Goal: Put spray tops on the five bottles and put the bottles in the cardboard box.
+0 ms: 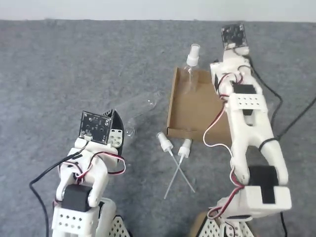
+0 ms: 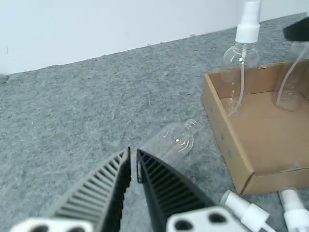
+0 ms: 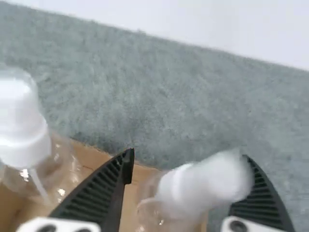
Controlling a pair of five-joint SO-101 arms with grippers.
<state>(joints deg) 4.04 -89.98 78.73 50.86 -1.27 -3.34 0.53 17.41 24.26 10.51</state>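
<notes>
2 capped bottles (image 2: 244, 60) in box (image 1: 195, 111), 2 uncapped bottles (image 1: 140, 106) lying left, 2 spray tops (image 1: 165, 142) near. L gripper (image 2: 133, 157) pressed together, R gripper (image 3: 188, 166) spread round 1 bottle.

Left arm (image 1: 81, 190) folded back and low, left end effector (image 2: 133, 160) pointing forward with jaws nearly touching, right arm (image 1: 252, 126) stretched far forward, right end effector (image 3: 187, 162) spread wide.
</notes>
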